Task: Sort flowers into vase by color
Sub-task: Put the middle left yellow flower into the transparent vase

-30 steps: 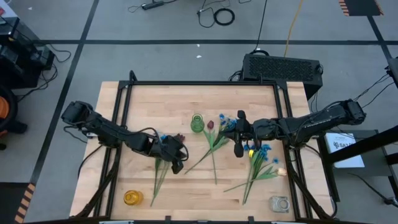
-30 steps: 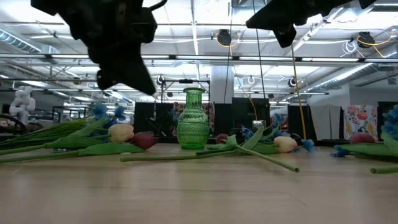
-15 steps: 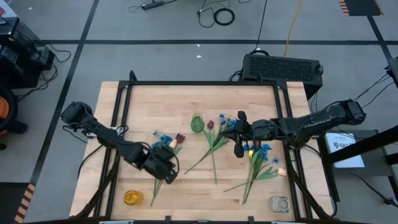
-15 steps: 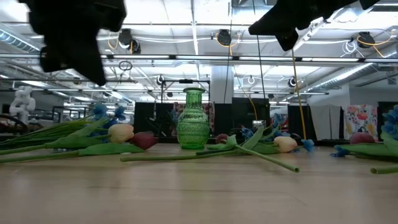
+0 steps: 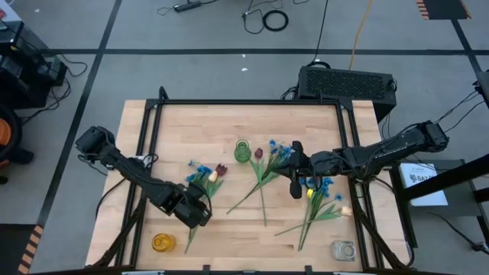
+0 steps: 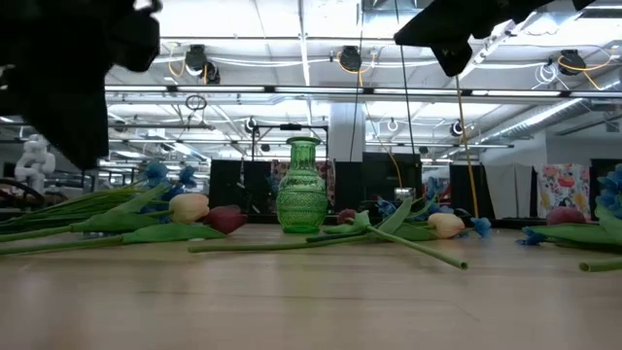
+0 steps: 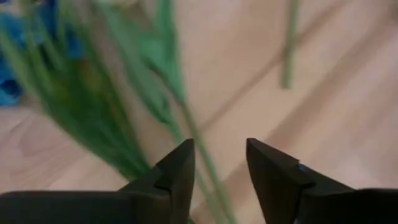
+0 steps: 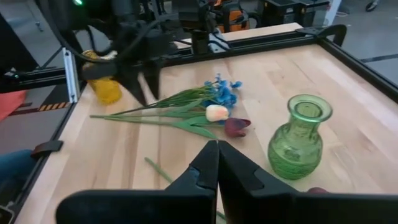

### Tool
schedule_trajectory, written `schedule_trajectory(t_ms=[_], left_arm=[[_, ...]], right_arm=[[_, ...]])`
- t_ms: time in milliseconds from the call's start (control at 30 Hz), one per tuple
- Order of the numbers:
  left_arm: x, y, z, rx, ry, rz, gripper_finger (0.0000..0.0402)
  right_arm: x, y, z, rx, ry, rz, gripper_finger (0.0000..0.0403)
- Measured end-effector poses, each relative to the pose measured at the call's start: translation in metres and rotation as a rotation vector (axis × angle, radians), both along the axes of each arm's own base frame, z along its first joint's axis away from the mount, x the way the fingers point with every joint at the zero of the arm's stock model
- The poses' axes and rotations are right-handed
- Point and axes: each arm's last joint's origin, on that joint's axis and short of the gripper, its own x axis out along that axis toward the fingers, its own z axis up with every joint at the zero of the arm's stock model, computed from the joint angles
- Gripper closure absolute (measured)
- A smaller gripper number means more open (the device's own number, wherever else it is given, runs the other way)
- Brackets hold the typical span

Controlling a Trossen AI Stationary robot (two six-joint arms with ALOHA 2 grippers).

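The left bunch of flowers (image 5: 205, 183) lies flat on the table, its blue blossoms (image 5: 199, 169), red tulip (image 5: 221, 169) and cream tulip (image 5: 212, 177) pointing toward the far edge. My left gripper (image 5: 195, 215) hovers open over that bunch's green stems (image 7: 186, 124). Two stems run between its fingertips (image 7: 219, 155) without touching them. My right gripper (image 5: 296, 188) is shut and hangs in the air between the middle flowers (image 5: 263, 172) and the right bunch (image 5: 321, 202). The green vase (image 5: 242, 151) stands upright.
A yellow vase (image 5: 163, 243) stands near the near-left corner. A clear glass vase (image 5: 343, 250) stands near the near-right corner. A black frame (image 5: 153, 114) rims the table. The boards between the left bunch and the middle stems are bare (image 5: 229, 221).
My left gripper has moved from beside the left bunch's blossoms toward the near edge and a little left, along the stems. It now hangs over their lower half. The flowers have not moved.
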Motion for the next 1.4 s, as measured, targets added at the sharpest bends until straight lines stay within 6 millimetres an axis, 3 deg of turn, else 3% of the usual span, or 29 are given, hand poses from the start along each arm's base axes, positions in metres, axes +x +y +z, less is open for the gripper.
schedule_trajectory(t_ms=[533,967,1400], left_arm=[[0.014,-0.007,-0.042,0.043,0.092,0.034,0.0236],[0.012,-0.007,-0.032,0.034,0.123,0.073,0.0236],[0.005,0.0,-0.041,0.076,0.174,0.081,0.0236]], right_arm=[[-0.001,0.006,0.0,-0.004,0.0,0.024,0.0403],[-0.001,0.006,0.0,-0.005,0.001,0.024,0.0403],[-0.001,0.006,0.0,-0.004,0.001,0.023,0.0403]])
